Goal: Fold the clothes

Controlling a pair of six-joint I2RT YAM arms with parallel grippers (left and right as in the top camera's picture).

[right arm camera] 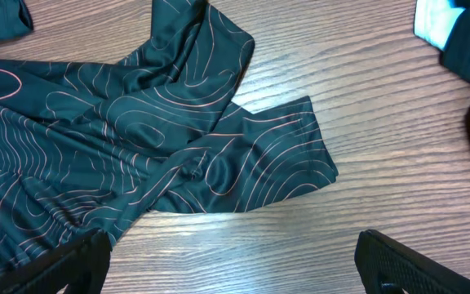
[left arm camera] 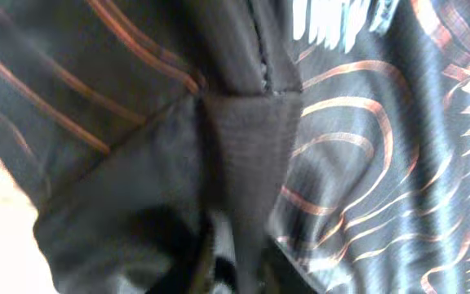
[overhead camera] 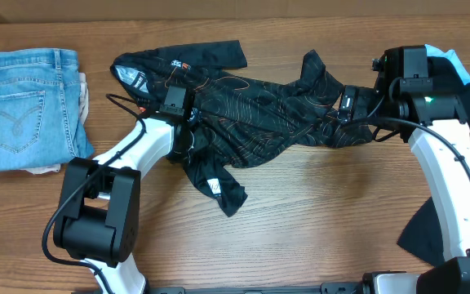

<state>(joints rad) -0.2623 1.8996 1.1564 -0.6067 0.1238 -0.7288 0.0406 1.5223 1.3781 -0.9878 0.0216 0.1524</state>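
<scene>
The crumpled jersey (overhead camera: 251, 106) sprawls across the desk's middle, nearer the far edge. The left gripper (overhead camera: 176, 104) sits on its left part (cloth fills that camera, so I cannot tell its grip). The right gripper (right arm camera: 233, 260) hangs spread wide over its right end. Jeans (overhead camera: 27, 106) lie at the left edge and a black garment (overhead camera: 431, 233) at the right.

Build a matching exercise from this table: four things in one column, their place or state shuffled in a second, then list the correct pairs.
Column one
1. jersey
2. jeans
3. left gripper
4. right gripper

Column two
A. wide open, at the jersey's right end
B. folded, at the left end of the table
C. down in the jersey's fabric
D. crumpled across the middle of the table

Pairs: 1-D, 2-B, 3-C, 4-A
</scene>
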